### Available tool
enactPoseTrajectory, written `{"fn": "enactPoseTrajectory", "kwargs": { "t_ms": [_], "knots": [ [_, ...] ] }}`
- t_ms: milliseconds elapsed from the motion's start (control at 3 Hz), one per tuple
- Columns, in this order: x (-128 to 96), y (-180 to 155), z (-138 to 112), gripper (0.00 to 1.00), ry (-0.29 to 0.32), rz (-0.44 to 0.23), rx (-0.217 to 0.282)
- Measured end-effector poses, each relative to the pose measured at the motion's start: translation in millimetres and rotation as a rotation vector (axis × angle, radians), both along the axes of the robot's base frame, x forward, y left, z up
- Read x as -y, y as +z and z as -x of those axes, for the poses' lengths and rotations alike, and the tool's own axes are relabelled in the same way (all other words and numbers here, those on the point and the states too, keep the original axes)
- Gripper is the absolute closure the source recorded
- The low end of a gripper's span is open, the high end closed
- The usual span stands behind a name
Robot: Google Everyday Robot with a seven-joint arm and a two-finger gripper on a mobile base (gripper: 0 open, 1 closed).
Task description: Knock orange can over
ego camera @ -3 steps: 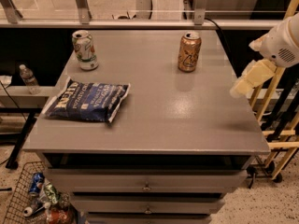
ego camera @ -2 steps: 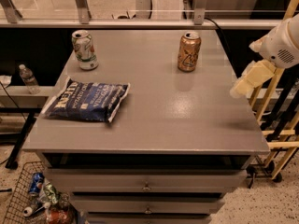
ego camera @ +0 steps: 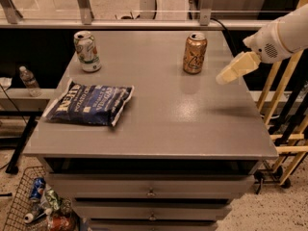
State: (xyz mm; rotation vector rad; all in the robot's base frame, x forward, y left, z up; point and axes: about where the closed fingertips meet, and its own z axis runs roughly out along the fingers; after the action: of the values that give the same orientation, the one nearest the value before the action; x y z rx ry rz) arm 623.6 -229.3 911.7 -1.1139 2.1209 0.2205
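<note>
Your gripper (ego camera: pixel 234 68) is hanging over the right edge of the table (ego camera: pixel 192 124), and honestly you can't tell if it's open or closed. The orange can (ego camera: pixel 195 53) stands upright toward the back, near the gripper but further in from that edge, and the two aren't touching.

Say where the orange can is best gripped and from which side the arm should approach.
Take the orange can around the middle of its body, coming in level from its right. It stands upright on the table, nothing stands close beside it, and the gripper hovers on that side, apart from it. The rimmed top probably offers a poorer hold than the straight round wall.
</note>
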Motion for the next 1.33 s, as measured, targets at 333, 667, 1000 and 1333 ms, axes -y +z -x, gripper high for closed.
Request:
{"fn": "enactPoseTrajectory", "kwargs": {
  "t_ms": [333,667,1000,1333],
  "knots": [
    [-17,5,-29,0.00,-0.031,-0.046,0.043],
    [-35,4,-51,0.00,-0.061,-0.067,0.064],
    [-53,1,-67,0.00,-0.059,-0.087,0.062],
    [-67,-2,-80,0.00,-0.056,-0.106,0.055]
  ]
}}
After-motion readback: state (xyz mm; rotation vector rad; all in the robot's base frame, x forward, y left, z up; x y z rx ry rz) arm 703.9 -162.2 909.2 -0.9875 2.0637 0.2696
